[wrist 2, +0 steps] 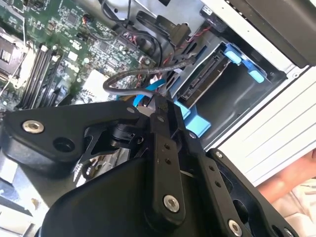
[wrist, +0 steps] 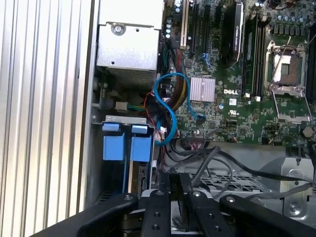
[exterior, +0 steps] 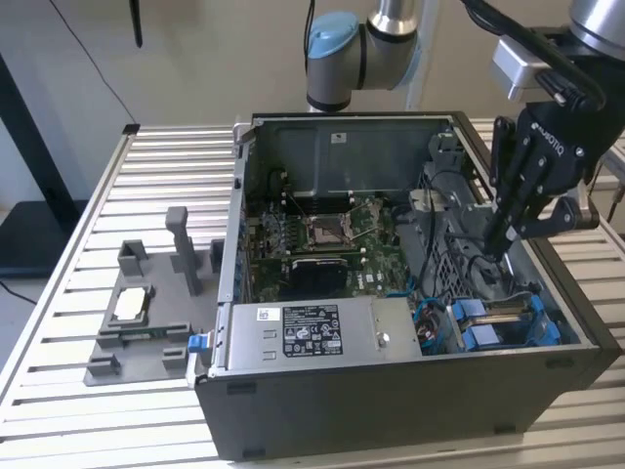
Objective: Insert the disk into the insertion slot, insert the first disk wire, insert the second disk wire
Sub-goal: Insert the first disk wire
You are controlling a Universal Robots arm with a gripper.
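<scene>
The disk (exterior: pixel 505 311) lies inside the insertion slot (exterior: pixel 549 334) at the case's front corner, on the exterior view's right, with its blue carrier tabs (wrist: pixel 114 147) showing. In the second wrist view the disk (wrist 2: pixel 207 74) sits in the grey cage (wrist 2: pixel 247 96) under blue clips. My gripper (exterior: pixel 499 244) reaches down into the case just behind the slot. Its fingers (wrist: pixel 162 197) stand close together, pinching a dark wire end. A grey wire (wrist 2: pixel 143 74) and a blue wire (wrist: pixel 170 106) loop beside the gripper (wrist 2: pixel 153 106), towards the disk's connector edge.
The green motherboard (exterior: pixel 322 244) fills the case floor and the labelled silver power-supply box (exterior: pixel 312 332) lines its front. A grey fixture (exterior: pixel 146 313) stands on the slatted table at the exterior view's left. A person's hand (wrist 2: pixel 291 182) is beside the case.
</scene>
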